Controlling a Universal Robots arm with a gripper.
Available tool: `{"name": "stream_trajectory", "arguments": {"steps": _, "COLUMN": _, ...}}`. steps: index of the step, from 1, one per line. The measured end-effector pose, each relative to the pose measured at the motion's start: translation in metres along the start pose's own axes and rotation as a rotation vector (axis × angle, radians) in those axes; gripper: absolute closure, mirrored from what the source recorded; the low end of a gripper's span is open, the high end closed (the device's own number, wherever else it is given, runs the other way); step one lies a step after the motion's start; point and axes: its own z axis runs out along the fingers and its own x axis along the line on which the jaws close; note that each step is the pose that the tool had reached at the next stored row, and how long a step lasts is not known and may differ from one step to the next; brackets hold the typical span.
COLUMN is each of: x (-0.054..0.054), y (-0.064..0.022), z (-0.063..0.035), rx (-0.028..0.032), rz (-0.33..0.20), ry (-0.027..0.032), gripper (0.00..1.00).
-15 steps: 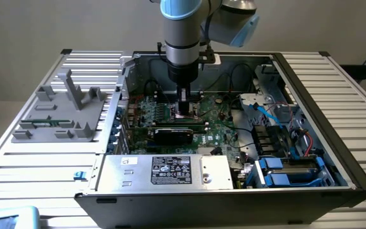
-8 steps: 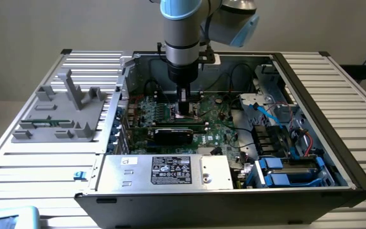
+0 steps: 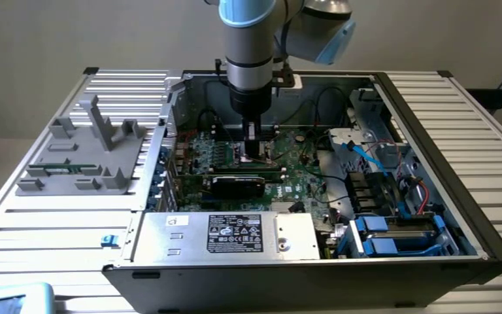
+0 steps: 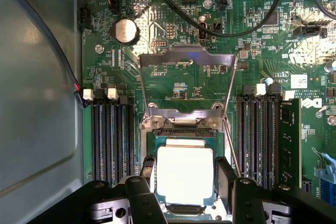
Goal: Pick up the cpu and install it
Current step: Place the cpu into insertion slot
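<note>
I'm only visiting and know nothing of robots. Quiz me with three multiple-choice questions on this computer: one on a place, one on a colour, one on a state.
1. Where is the cpu?
A. on the grey rack outside the case
B. between the end effector fingers, at the socket
C. on the power supply

2. What colour is the board?
A. red
B. green
C. white

3. How does the socket's metal frame stand?
A. swung open
B. clamped over the cpu
C. taken away

Answers:
1. B, because the fingers flank the shiny chip.
2. B, because green shows all around the socket.
3. A, because the frame lies tipped back beyond the socket.
</note>
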Motion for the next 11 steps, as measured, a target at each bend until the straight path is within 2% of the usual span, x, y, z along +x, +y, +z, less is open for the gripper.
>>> {"name": "stream_trajectory", "arguments": {"steps": 11, "x": -0.0001, "y": -0.0008, "z": 0.0028, "rx": 0.0007, "rz": -0.040, "ry": 0.0022, "gripper": 0.45}}
